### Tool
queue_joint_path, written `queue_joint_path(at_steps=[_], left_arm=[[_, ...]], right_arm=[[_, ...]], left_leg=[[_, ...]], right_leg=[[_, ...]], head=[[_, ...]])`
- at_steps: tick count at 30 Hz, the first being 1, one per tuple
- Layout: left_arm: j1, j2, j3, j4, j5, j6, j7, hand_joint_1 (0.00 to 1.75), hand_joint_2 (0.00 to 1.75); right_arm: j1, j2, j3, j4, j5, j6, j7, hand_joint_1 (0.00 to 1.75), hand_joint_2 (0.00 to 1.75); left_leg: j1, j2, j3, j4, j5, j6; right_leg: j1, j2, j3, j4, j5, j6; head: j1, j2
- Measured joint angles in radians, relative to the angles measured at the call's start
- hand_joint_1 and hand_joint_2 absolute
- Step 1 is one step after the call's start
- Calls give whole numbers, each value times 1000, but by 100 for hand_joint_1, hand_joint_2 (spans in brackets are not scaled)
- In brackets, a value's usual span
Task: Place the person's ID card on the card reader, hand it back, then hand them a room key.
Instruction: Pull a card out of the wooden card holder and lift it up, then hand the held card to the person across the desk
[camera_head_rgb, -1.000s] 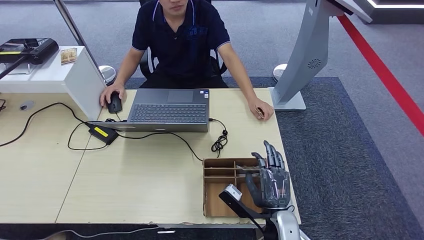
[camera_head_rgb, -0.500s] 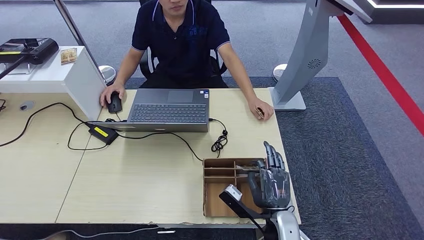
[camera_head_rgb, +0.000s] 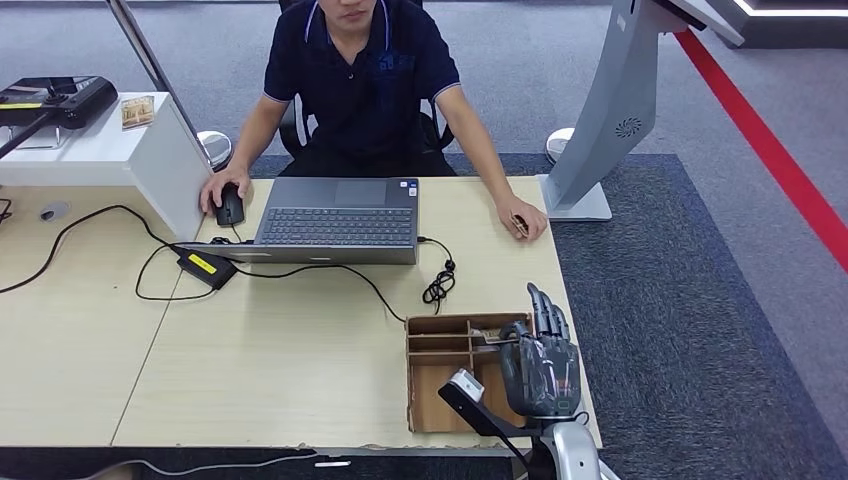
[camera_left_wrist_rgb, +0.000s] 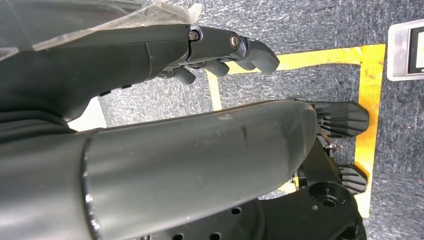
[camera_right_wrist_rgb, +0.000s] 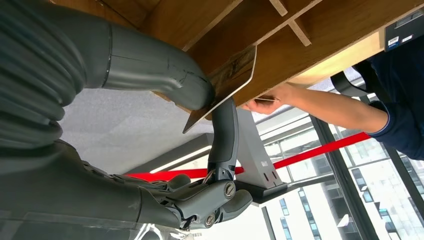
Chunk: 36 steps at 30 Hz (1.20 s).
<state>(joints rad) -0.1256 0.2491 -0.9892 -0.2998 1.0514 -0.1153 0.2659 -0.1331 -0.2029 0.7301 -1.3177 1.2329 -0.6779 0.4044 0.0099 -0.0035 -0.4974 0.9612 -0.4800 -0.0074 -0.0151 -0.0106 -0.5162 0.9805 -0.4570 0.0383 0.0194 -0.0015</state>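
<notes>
Overhead, the right hand (camera_head_rgb: 541, 362) hovers over the right end of the brown compartmented cardboard tray (camera_head_rgb: 440, 345), across the table from the seated person's hand (camera_head_rgb: 524, 220). Closer, the right wrist view shows thumb and finger pinching a thin patterned room key card (camera_right_wrist_rgb: 226, 85) at that tray (camera_right_wrist_rgb: 320, 35). Lastly, the left hand (camera_left_wrist_rgb: 220, 52) hangs with fingers curled, holding nothing.

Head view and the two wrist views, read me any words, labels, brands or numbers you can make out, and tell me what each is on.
No text can be read.
Yellow label on the power adapter: too small.
Stickers on the laptop: too small.
Emblem on the person's shirt: blurred.
Printed card pinched by the right hand: pattern, no legible words.
White labels on the dark device: blurred.
</notes>
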Motion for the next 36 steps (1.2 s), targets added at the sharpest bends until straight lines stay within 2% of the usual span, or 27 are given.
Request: queue_joint_path(at_steps=[4, 20, 29, 36], left_arm=[[0, 0, 0, 0, 0, 0, 0, 0, 0], [0, 0, 0, 0, -4, 0, 0, 0, 0], [1, 0, 0, 0, 0, 10, 0, 0, 0], [1, 0, 0, 0, 2, 13, 0, 0, 0]], right_arm=[[0, 0, 0, 1, 0, 0, 0, 175, 175], [4, -1, -28, -20, 15, -16, -4, 175, 175], [55, -6, -116, -149, 82, -16, -10, 175, 175], [103, -2, -214, -309, 107, -17, -56, 175, 175]], left_leg=[[0, 0, 0, 0, 0, 0], [0, 0, 0, 0, 0, 0], [0, 0, 0, 0, 0, 0], [0, 0, 0, 0, 0, 0]], right_leg=[[0, 0, 0, 0, 0, 0], [0, 0, 0, 0, 0, 0], [0, 0, 0, 0, 0, 0], [0, 0, 0, 0, 0, 0]], head=[[0, 0], [0, 0], [0, 0], [0, 0]])
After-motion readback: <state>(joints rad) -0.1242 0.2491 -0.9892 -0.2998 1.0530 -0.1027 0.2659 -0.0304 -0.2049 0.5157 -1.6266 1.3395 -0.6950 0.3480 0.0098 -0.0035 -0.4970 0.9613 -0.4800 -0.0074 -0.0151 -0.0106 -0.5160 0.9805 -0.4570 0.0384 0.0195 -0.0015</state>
